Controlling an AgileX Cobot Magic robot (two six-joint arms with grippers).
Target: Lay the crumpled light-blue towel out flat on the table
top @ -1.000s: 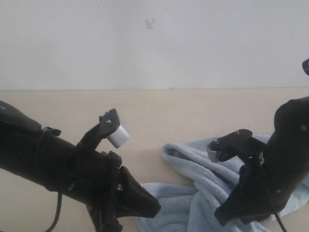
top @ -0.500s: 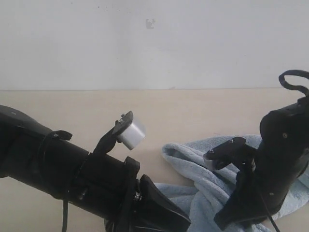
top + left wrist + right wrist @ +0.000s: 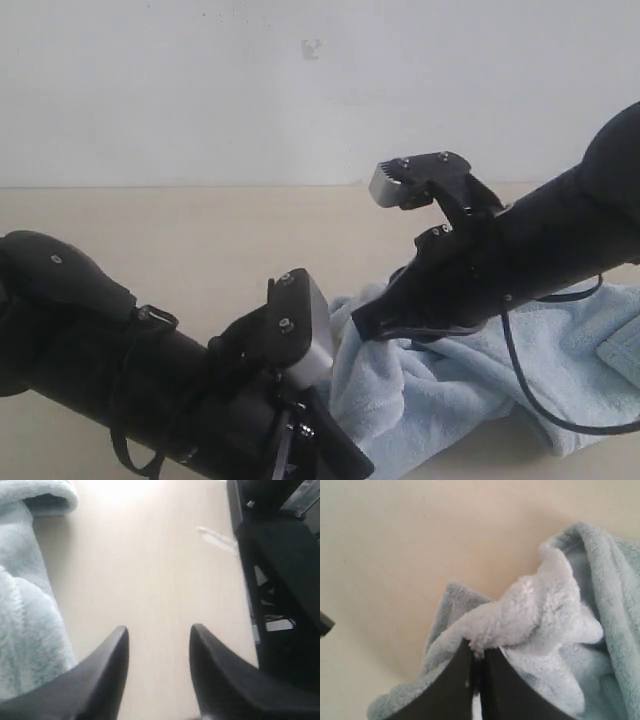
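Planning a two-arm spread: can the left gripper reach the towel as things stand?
Probably yes: the left gripper is open over bare table, the towel lies just beside one finger, and nothing stands between them.

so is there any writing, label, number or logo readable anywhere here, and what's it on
No text can be read in any view.
Small pale mark on the wall: too small and blurred to tell whether it carries writing.
Pale strip on the table, seen in the left wrist view: blurred, with nothing legible.
Towel: no tag or print in view.
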